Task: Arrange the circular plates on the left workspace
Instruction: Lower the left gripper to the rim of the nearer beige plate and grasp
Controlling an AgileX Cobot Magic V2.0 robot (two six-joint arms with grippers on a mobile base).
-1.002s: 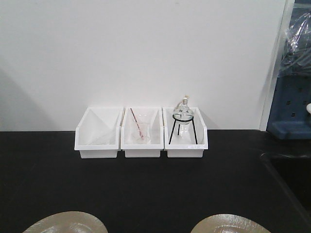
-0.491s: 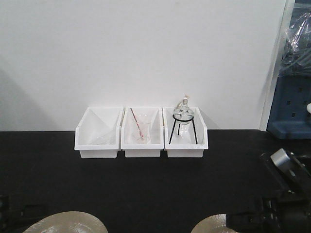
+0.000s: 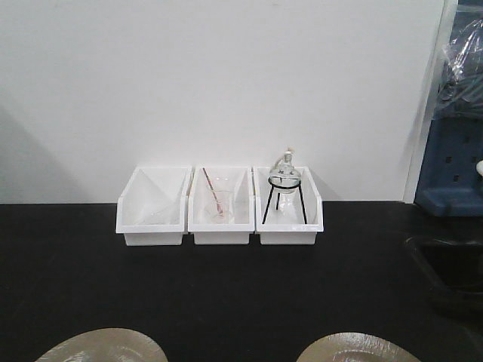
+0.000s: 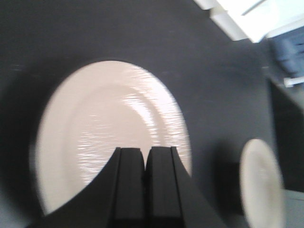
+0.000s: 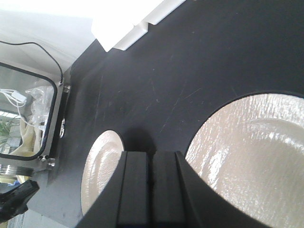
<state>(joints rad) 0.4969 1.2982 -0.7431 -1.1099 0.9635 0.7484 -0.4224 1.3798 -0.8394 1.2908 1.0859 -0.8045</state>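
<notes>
The left plate (image 3: 102, 345) and right plate (image 3: 355, 348) lie flat on the tabletop (image 3: 241, 294), well apart. The left gripper (image 4: 145, 151) and right gripper (image 5: 152, 154) hover above them, jaws pressed together and empty. If they descend like this, the 2 would likely skid off the glossy rims and shove the plates.

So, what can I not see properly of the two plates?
Front view: the bottom edge cuts off the left plate and the right plate; only far parts show.
Left wrist view: blurred; the left end effector hides the left plate's near edge.
Right wrist view: the right end effector covers part of one plate; the frame edge cuts the other.
</notes>
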